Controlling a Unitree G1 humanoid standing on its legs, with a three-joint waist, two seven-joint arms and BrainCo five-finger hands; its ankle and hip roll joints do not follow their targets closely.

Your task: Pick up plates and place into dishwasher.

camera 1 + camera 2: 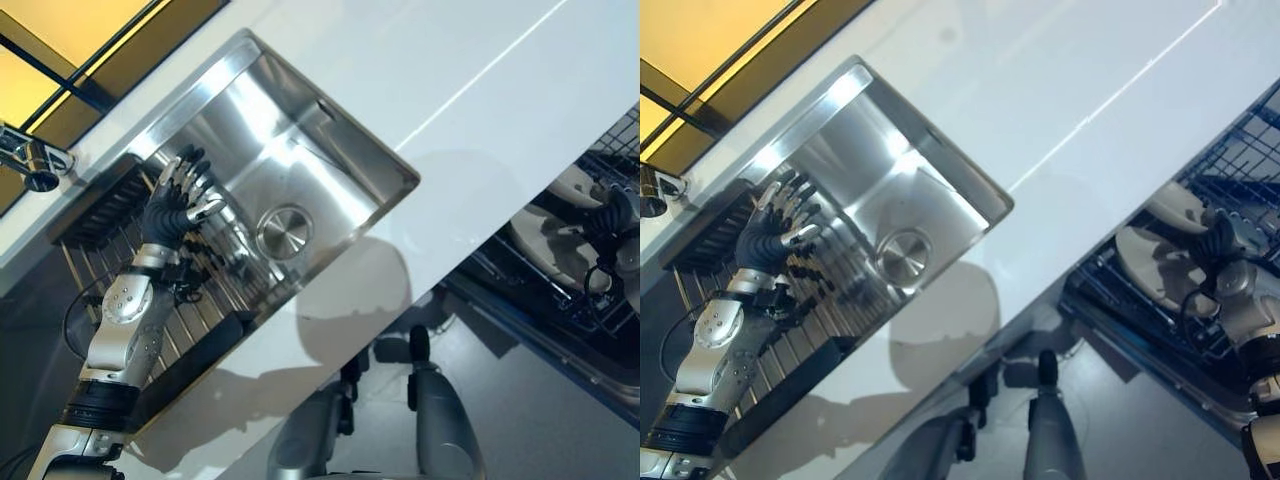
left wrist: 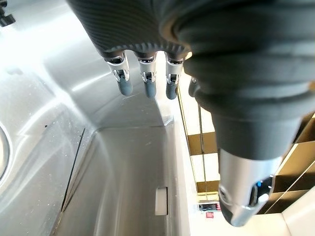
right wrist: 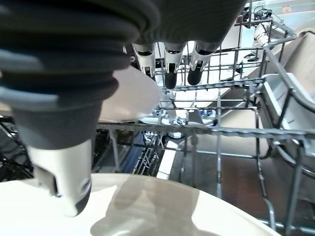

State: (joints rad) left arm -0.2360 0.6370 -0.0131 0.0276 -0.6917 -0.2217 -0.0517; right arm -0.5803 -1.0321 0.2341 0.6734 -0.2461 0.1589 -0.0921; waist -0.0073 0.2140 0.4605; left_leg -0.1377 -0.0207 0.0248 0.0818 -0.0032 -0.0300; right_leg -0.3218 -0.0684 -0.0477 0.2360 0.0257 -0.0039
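Two white plates stand in the dishwasher's lower rack [image 1: 1110,300] at the right: one plate [image 1: 1145,255] nearer, a second plate [image 1: 1175,205] behind it. My right hand [image 1: 1222,238] hovers right at them, open. In the right wrist view its fingers [image 3: 170,73] point straight past the rack wires [image 3: 236,130], with the thumb [image 3: 69,187] just above the near plate [image 3: 162,211] and another plate [image 3: 130,96] beyond. My left hand [image 1: 178,200] is open with fingers spread, just above the steel sink [image 1: 330,150], holding nothing; its fingers [image 2: 147,83] point at the bare sink wall [image 2: 123,172].
A dark slatted drying rack [image 1: 100,205] lies across the sink's left part beside my left hand. A round drain [image 1: 284,231] sits in the basin floor. A chrome faucet [image 1: 30,160] stands at the far left. White countertop [image 1: 480,80] runs between sink and dishwasher.
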